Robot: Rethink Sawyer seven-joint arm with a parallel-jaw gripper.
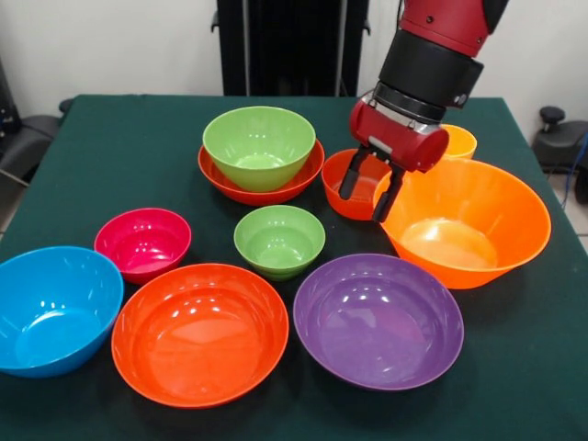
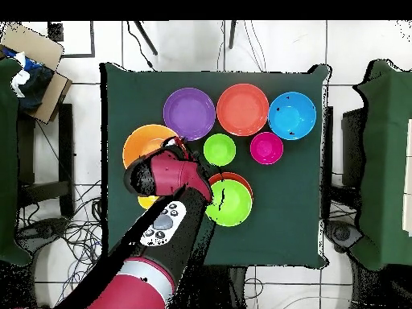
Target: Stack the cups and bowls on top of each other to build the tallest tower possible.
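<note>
The table (image 1: 110, 138) is covered in dark green cloth, and every vessel on it stands upright, mouth up; being round, none has a long axis.

The large orange bowl (image 1: 469, 220) sits at the right in the front view, glossy and deep-walled. The blue bowl (image 1: 50, 308) stands at the near left edge. A wide red-orange bowl (image 1: 199, 331) and the purple bowl (image 1: 378, 320) lie side by side along the near row, just apart.

At the far middle, the tower (image 1: 260, 156) so far consists of a medium lime green bowl (image 1: 259, 147) nested in a shallow red-orange bowl (image 1: 220, 179), both level.

The magenta bowl (image 1: 143, 243) and the small lime green bowl (image 1: 279, 241) stand in the middle row, near each other.

The small red-orange bowl (image 1: 354, 188) sits touching the large orange bowl's left wall. The yellow-orange cup (image 1: 459, 141) stands behind, largely hidden by the arm.

The gripper (image 1: 369, 188) hangs over the small red-orange bowl, its two dark fingers (image 1: 350, 179) spread apart and holding nothing.
</note>
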